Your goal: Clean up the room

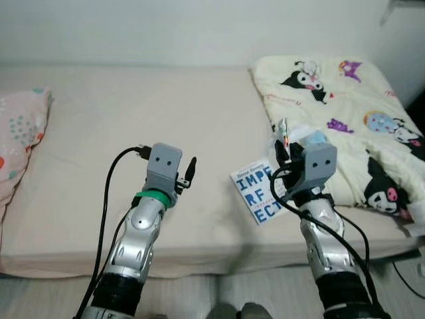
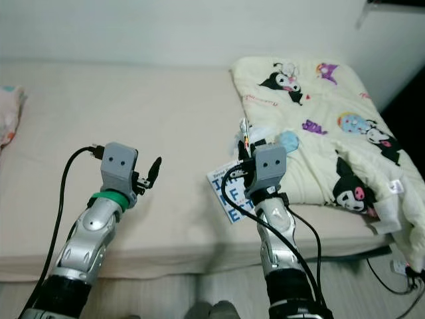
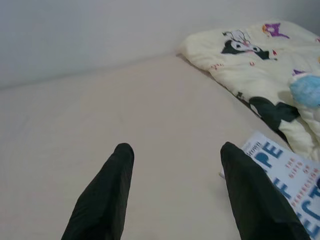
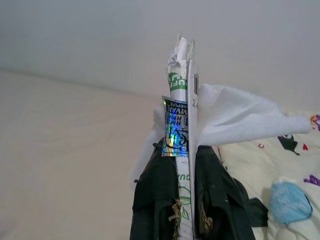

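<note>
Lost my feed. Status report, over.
Left gripper open over bed, empty. Right gripper shut on wrapper and tissue. Book on bed beside quilt.

Bed (image 1: 133, 119) with beige sheet spans the scene. Cartoon-print quilt (image 1: 332, 100) lies on its right; patterned pillow (image 1: 20, 133) at left edge. Book (image 1: 255, 193) rests on the bed beside the quilt. Left gripper (image 1: 188, 174) hovers above sheet. Right gripper (image 1: 284, 149) holds crumpled wrapper (image 1: 284, 129) upright beside the book.
</note>
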Available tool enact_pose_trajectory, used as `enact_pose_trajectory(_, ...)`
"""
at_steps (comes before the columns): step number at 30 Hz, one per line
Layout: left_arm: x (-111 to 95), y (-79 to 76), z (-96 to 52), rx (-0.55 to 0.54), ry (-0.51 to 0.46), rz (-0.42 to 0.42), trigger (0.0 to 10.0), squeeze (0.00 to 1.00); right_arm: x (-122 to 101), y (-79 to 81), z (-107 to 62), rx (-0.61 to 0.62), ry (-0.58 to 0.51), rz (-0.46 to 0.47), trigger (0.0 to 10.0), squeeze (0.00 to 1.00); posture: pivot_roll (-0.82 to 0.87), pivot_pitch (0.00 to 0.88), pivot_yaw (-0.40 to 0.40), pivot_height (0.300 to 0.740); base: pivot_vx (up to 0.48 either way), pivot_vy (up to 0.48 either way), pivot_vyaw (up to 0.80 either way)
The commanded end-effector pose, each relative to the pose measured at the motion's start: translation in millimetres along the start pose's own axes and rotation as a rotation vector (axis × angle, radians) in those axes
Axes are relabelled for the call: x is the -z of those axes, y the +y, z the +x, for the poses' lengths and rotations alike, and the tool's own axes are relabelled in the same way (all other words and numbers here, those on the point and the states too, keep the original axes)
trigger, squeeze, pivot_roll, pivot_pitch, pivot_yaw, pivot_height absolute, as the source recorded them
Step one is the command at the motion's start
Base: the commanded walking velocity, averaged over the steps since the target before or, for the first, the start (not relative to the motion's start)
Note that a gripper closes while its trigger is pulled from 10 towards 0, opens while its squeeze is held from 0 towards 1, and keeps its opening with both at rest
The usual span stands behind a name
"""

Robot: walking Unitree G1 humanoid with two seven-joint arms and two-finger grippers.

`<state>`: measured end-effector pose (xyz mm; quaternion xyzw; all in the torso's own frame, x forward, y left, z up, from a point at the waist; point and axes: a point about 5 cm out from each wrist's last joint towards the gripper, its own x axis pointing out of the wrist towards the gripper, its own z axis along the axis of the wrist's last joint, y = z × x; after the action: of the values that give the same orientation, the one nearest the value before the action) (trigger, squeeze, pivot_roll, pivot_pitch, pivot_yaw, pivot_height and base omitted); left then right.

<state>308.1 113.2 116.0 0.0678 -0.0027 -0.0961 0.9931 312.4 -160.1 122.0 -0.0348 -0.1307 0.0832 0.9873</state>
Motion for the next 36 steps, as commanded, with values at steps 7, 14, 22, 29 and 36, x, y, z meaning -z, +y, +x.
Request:
enact_pose_trajectory(7,12.5,1.1,-6.5,0.027,0.066,-0.051,10.0,0.0,11.2,8.4,-0.7,-0.008,0.058,0.022,10.0,0.0,0.02,0.0,0.008,0.74,0.0,0.0,0.0)
enact_pose_trajectory(14,10.0,3.0,-6.3,0.028,0.05,-0.025,10.0,0.0,17.1,28.0,-0.2,-0.045,0.085,0.092,10.0,0.0,0.03,0.0,0.016,0.74,0.0,0.0,0.0)
enact_pose_trajectory(22,7.9,3.3,-6.1,0.028,0.042,-0.002,10.0,0.0,16.8,33.1,-0.7,-0.048,0.081,0.105,10.0,0.0,0.02,0.0,0.023,0.74,0.0,0.0,0.0)
enact_pose_trajectory(29,7.5,3.5,-6.5,0.026,0.043,0.001,10.0,0.0,16.7,31.3,-0.5,-0.041,0.08,0.105,10.0,0.0,0.03,0.0,0.024,0.74,0.0,0.0,0.0)
enact_pose_trajectory(36,8.1,4.3,-6.9,0.023,0.05,0.002,10.0,0.0,16.8,30.8,0.4,-0.04,0.079,0.103,10.0,0.0,0.03,0.0,0.024,0.74,-0.274,0.0,0.0)
